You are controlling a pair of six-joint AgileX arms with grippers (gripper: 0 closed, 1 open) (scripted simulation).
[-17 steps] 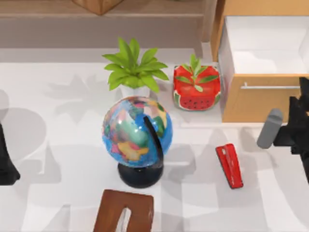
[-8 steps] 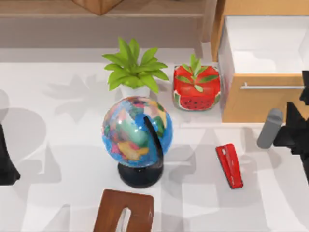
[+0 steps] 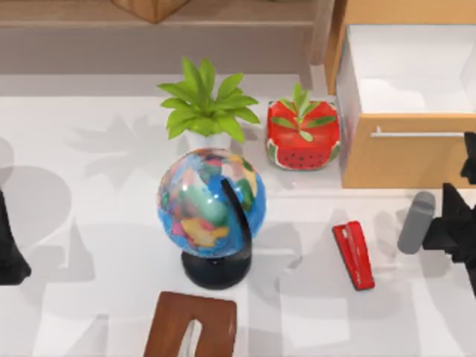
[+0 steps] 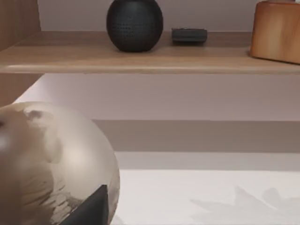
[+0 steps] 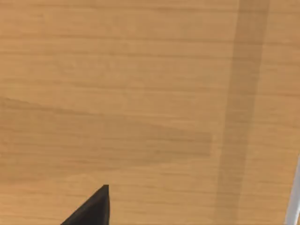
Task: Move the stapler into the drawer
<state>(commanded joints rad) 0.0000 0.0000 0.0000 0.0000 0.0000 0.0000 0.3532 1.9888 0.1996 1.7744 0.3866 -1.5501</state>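
Top view, lower right of the frame: your stapler [image 3: 353, 254] lies flat on the white table [image 3: 89, 223], its length running up and down the frame with a slight slant, well apart from the globe [image 3: 211, 202] at centre. Just beside it, at the right edge, is your right gripper [image 3: 446, 227], off to the side of the stapler and not over it; I cannot tell how far its fingers are parted, and it has hold of nothing. To do the pickup well, I'd bring the gripper across until it sits squarely above the red bar, turn it so the fingers close across the narrow width, then descend straight. Farther up, the drawer [image 3: 405, 152] already stands pulled out, white inside, so the lift must clear its front panel. Your left gripper [image 3: 9, 256] is parked at the left edge.
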